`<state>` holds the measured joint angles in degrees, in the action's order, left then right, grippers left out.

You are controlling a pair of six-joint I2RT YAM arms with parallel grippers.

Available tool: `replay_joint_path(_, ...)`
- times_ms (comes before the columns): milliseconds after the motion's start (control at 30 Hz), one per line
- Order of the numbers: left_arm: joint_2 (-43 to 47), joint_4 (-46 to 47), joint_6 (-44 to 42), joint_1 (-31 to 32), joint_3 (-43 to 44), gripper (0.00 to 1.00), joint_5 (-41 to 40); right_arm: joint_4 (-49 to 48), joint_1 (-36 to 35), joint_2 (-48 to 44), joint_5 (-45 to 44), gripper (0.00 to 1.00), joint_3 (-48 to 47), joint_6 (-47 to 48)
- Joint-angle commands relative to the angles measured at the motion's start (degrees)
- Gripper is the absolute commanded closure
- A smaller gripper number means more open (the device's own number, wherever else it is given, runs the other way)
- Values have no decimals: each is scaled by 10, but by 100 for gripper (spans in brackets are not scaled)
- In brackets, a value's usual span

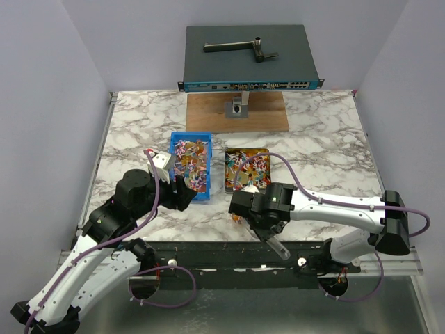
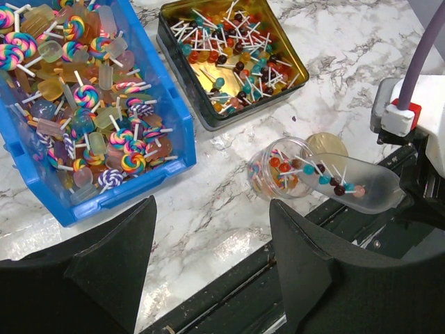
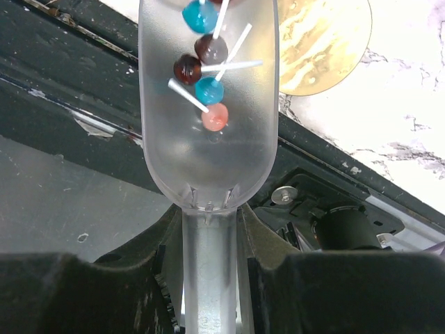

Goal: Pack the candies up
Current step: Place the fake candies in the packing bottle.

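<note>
The right gripper (image 3: 208, 243) holds the clear scoop (image 3: 208, 167) tight, with candies (image 3: 209, 90) inside. The left gripper (image 2: 212, 236) hangs with its jaws wide apart.

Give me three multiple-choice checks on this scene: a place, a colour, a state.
1. Where is the gold lid? A on the wooden board; B on the table by the jar; C in the tin.
2. What colour is the bin of swirl candies? A blue; B red; C green.
3. What is the right gripper doing? A open, empty; B shut on the scoop handle; C shut on the jar.
Answers: 1 B, it lies on the marble beside the jar. 2 A, its walls are blue. 3 B, it clamps the handle.
</note>
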<state>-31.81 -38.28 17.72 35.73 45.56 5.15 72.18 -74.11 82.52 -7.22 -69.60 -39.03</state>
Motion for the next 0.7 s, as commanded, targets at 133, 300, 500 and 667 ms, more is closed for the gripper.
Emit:
replay_joint_path(133, 6, 3, -2, -2, -5, 32, 12, 27, 19, -4, 32, 99, -14, 21)
replay_joint_path(300, 5, 3, -2, -2, -6, 32, 11, 32, 22, -5, 42, 99, -16, 23)
replay_joint_path(500, 6, 3, -2, -2, -5, 32, 9, 46, 25, -5, 48, 99, -23, 25)
replay_joint_path(667, 7, 3, -2, -3, -6, 32, 8, 48, 32, -17, 63, 99, -21, 25)
